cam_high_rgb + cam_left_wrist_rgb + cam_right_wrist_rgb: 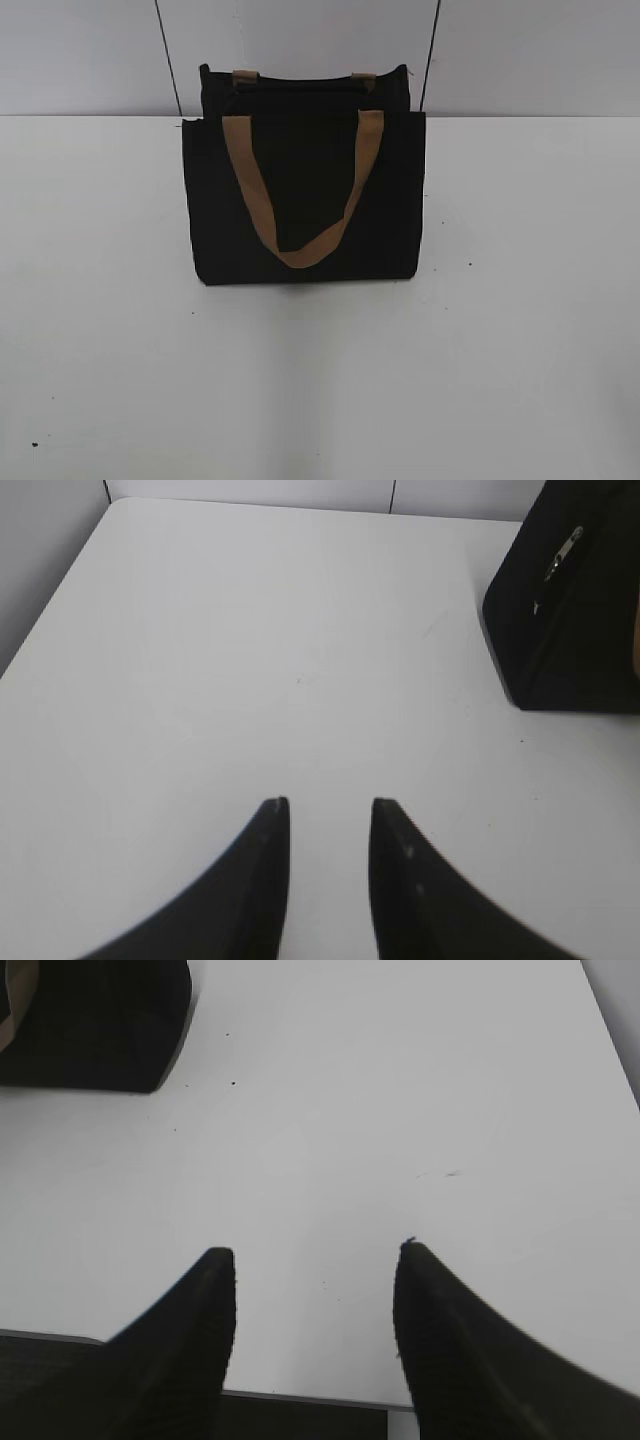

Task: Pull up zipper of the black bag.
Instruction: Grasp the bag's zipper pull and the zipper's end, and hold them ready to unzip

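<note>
The black bag (305,195) stands upright at the middle back of the white table, with a tan handle (300,195) hanging down its front. Its corner shows at the right edge of the left wrist view (575,610), with the silver zipper pull tab (563,555) on its side. Its lower corner shows at the top left of the right wrist view (95,1025). My left gripper (328,805) is open and empty over bare table, left of the bag. My right gripper (315,1252) is open and empty near the table's front edge. Neither gripper shows in the exterior view.
The white table (500,350) spreads around the bag. Its front edge (300,1397) lies just under my right gripper. Two dark cables (168,55) run up the grey wall behind the bag.
</note>
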`<state>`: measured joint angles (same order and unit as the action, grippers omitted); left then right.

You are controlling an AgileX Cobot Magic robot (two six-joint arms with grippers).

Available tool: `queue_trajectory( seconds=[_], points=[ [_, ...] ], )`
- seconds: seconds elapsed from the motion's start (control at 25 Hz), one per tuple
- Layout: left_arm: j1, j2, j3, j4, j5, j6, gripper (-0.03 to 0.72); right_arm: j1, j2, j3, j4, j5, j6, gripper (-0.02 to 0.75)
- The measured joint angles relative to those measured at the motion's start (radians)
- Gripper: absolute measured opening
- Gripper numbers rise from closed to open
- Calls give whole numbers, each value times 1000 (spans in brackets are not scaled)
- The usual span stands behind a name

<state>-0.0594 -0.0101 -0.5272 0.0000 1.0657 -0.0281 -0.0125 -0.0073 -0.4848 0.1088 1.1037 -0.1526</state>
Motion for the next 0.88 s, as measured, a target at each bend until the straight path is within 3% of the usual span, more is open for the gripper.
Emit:
queue_trajectory(
  seconds=[0.88],
  points=[
    [0, 0, 0, 0, 0, 0, 219, 0, 0, 0, 0, 0, 0, 393]
  ],
)
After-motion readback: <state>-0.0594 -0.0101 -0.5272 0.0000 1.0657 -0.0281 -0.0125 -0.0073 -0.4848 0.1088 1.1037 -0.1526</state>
